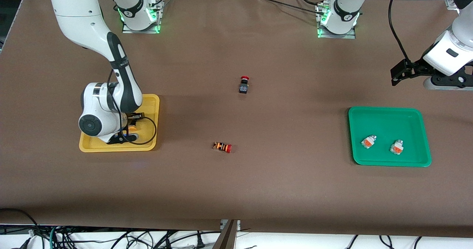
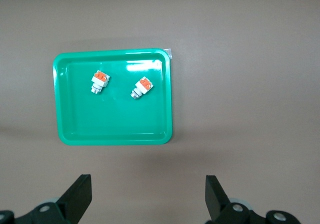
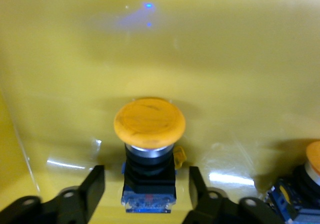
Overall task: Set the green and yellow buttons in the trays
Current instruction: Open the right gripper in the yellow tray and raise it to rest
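Yellow button (image 3: 149,149) stands in the yellow tray (image 1: 152,105) between the right gripper's (image 3: 145,186) spread fingers, untouched; the left gripper (image 2: 148,196) waits, spread.

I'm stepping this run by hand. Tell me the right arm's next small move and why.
Probably lift the right gripper straight up out of the yellow tray. Its fingers stand apart on either side of the yellow-capped button, which looks to be resting on the tray floor beside a second one, so the placement seems done.

Trays: two (image 1: 156,105) (image 1: 388,112). Buttons: six (image 1: 368,142).
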`<state>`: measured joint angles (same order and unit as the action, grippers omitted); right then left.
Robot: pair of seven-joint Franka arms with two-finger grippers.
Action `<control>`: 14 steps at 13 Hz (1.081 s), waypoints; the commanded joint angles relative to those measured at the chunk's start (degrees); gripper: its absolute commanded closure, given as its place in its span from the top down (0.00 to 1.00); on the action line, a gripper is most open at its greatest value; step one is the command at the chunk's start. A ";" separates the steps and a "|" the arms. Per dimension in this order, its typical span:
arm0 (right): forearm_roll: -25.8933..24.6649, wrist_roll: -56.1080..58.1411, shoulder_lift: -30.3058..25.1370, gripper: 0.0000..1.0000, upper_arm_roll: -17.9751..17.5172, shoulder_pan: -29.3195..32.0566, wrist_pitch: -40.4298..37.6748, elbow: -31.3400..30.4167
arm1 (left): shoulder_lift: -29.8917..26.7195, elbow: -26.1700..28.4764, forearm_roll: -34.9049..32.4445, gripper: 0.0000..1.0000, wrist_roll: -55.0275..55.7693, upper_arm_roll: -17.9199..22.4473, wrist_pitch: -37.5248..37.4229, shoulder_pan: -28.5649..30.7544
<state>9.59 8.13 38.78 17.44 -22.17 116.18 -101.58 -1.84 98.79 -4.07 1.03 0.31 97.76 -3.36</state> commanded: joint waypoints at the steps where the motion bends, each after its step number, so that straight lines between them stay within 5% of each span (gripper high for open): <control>1: 1.05 0.22 -0.99 0.99 0.05 -0.24 0.10 0.41 | 0.61 -2.02 1.35 1.00 -0.50 0.66 -1.61 -0.33; 14: 0.70 1.10 -3.54 0.99 2.68 0.73 -11.32 16.85 | 0.79 -2.90 1.35 1.00 -0.76 0.04 -2.22 -0.68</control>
<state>9.59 8.18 36.16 19.49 -21.83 107.23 -85.81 -1.81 97.72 -4.07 1.02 0.07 96.82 -3.69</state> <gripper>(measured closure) 0.004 0.000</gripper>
